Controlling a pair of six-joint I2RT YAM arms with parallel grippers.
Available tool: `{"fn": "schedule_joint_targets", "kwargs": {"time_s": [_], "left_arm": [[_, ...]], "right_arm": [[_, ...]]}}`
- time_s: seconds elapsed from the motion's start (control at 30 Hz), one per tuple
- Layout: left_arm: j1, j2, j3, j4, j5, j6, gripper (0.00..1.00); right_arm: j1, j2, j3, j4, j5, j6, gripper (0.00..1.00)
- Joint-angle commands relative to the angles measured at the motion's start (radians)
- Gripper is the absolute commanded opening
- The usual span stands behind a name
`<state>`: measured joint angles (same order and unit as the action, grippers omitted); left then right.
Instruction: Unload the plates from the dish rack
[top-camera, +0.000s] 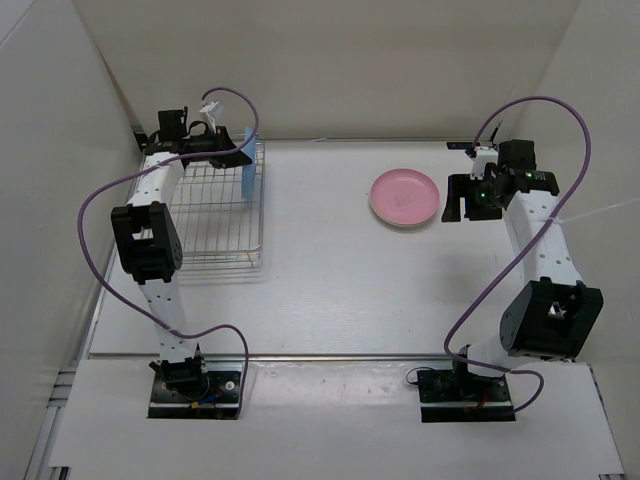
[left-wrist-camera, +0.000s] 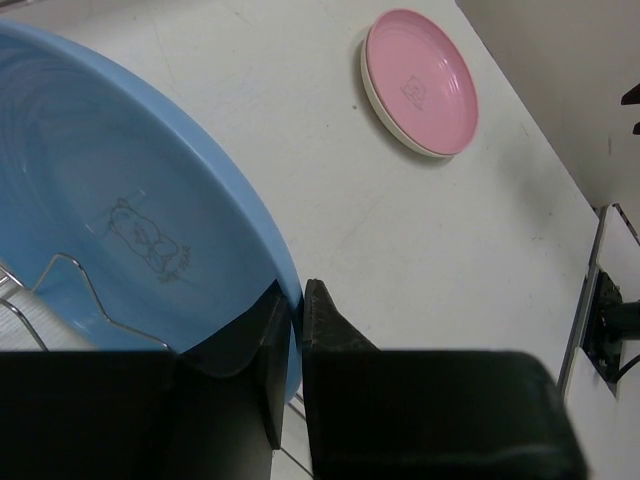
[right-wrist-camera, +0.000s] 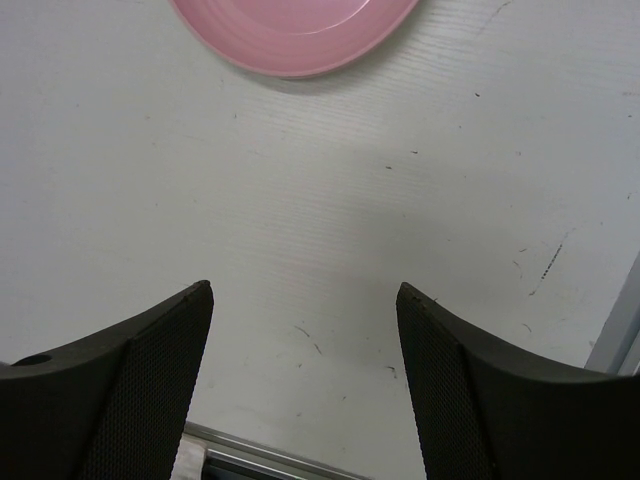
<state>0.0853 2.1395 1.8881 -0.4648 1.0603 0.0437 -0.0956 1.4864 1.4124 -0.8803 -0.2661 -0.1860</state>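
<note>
Light-blue plate (top-camera: 246, 162) stands on edge in the dish rack (top-camera: 215, 220), at its far right side. The left gripper (left-wrist-camera: 293, 300) is clamped on the plate's rim, one finger on each face. The pink plate (top-camera: 404, 196) lies flat on the table (top-camera: 320, 290), stacked on the cream plate (left-wrist-camera: 395, 133), well apart from the rack. The right gripper (right-wrist-camera: 303, 290) hovers just beside the stack, jaws spread and holding nothing.
</note>
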Motion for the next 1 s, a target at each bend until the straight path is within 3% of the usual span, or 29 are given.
{"fn": "schedule_joint_targets", "kwargs": {"time_s": [0.0,0.27,0.4,0.6,0.67,0.7,0.77,0.8,0.87,0.9,0.93,0.97], "left_arm": [[0.002,-0.039,0.042,-0.007,-0.010,0.022,0.11],[0.002,-0.147,0.055,-0.124,0.003,0.077,0.11],[0.002,-0.303,0.083,-0.237,0.003,0.181,0.11],[0.002,-0.481,0.155,-0.346,0.036,0.225,0.11],[-0.033,-0.565,0.166,-0.385,-0.009,0.310,0.11],[-0.059,-0.594,0.154,-0.465,-0.052,0.371,0.11],[-0.201,-0.691,0.038,-0.511,-0.282,0.571,0.11],[-0.258,-0.714,-0.013,-0.535,-0.477,0.637,0.11],[-0.422,-0.740,-0.182,-0.615,-0.682,0.783,0.11],[-0.482,-0.754,-0.261,-0.615,-0.909,0.814,0.11],[-0.540,-0.801,-0.347,-0.604,-1.013,0.864,0.11],[-0.662,-0.834,-0.532,-0.563,-1.113,0.899,0.11]], "right_arm": [[0.004,-0.029,-0.003,0.023,-0.022,0.010,0.78],[0.004,-0.029,-0.003,0.023,-0.022,0.019,0.78],[0.004,-0.019,0.009,0.023,-0.032,0.019,0.78],[0.013,0.002,0.039,0.023,-0.053,0.030,0.78],[0.013,0.002,0.052,0.014,-0.053,0.030,0.78],[0.013,0.002,0.074,-0.002,-0.064,0.030,0.78],[0.013,0.002,0.105,-0.034,-0.082,0.030,0.78],[0.013,0.002,0.149,-0.051,-0.129,-0.004,0.78],[0.043,0.015,0.212,-0.153,-0.183,-0.055,0.78],[0.059,0.024,0.245,-0.195,-0.202,-0.084,0.78],[0.074,0.025,0.297,-0.232,-0.211,-0.134,0.78],[0.111,0.025,0.312,-0.265,-0.211,-0.150,0.78]]}}
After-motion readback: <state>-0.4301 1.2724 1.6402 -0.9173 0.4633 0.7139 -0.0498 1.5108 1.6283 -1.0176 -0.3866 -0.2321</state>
